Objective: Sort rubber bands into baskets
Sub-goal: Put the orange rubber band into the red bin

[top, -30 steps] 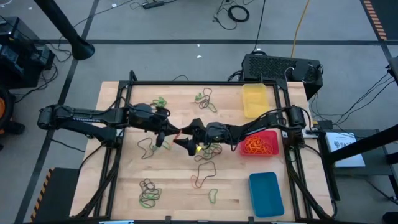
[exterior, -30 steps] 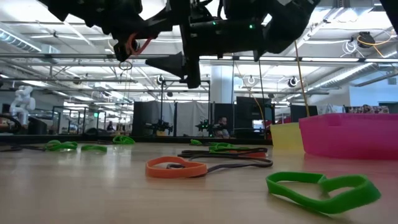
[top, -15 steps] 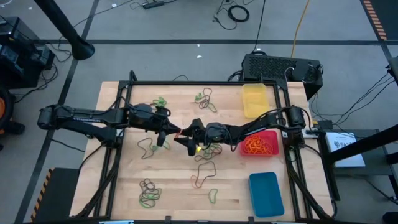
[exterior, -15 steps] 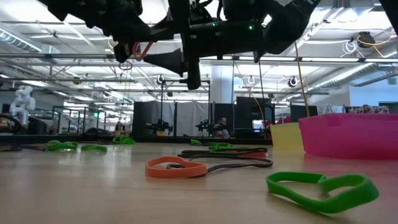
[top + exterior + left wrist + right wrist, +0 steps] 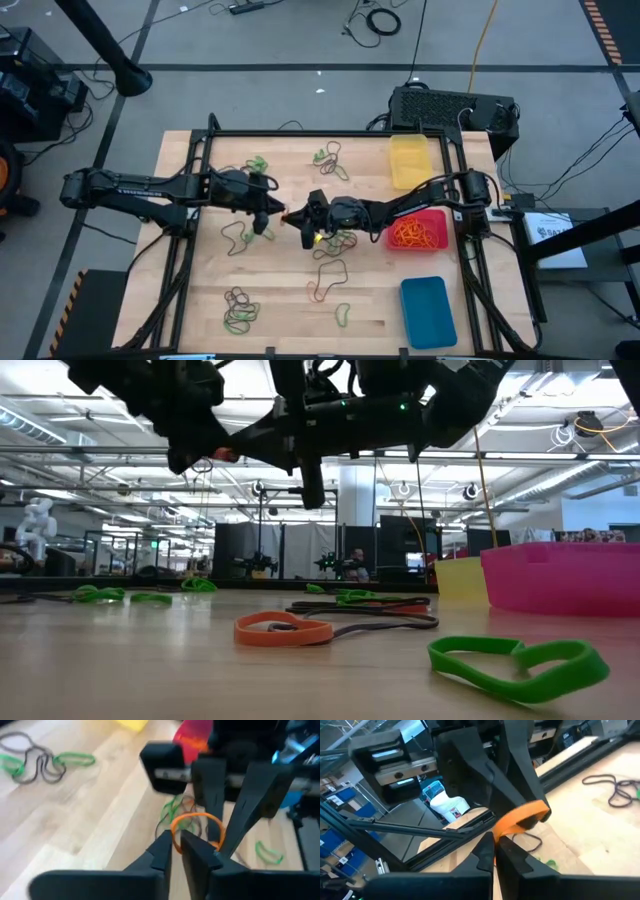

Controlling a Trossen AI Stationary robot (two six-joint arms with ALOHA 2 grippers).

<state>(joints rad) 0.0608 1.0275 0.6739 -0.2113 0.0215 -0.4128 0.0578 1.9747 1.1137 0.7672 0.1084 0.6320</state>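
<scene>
Above the middle of the table, an orange rubber band (image 5: 285, 214) spans between my two grippers. My left gripper (image 5: 272, 212) comes from the table's left and my right gripper (image 5: 296, 216) from the right, tip to tip, the right one shut on an end of it and the left one opening. In the left wrist view the band (image 5: 197, 822) is an open loop. The yellow basket (image 5: 409, 160), the red basket (image 5: 418, 230) holding orange bands, and the blue basket (image 5: 427, 311) stand along the right side. My left gripper is letting go of the loop's left end (image 5: 174, 836) between its two fingertips, which stand a narrow gap apart. The fingers slant down from the table's left. The band is clear of the table. My right gripper pinches the loop's other end (image 5: 498, 833) between its two shut fingertips. The fingers come level from the table's right. The band runs from them to the left gripper's tips (image 5: 542, 811), well above the wood.
Loose green, dark and orange bands (image 5: 338, 240) lie scattered: far middle (image 5: 330, 158), far left (image 5: 255, 163), near left (image 5: 240, 310), near middle (image 5: 330, 275), and under the right arm. A black box (image 5: 450, 108) sits beyond the far right corner.
My right gripper stood wide open around the orange band hanging from the left gripper; it has now shut on it. My left gripper has tipped its fingers a little downward. Neither arm has travelled across the table.
</scene>
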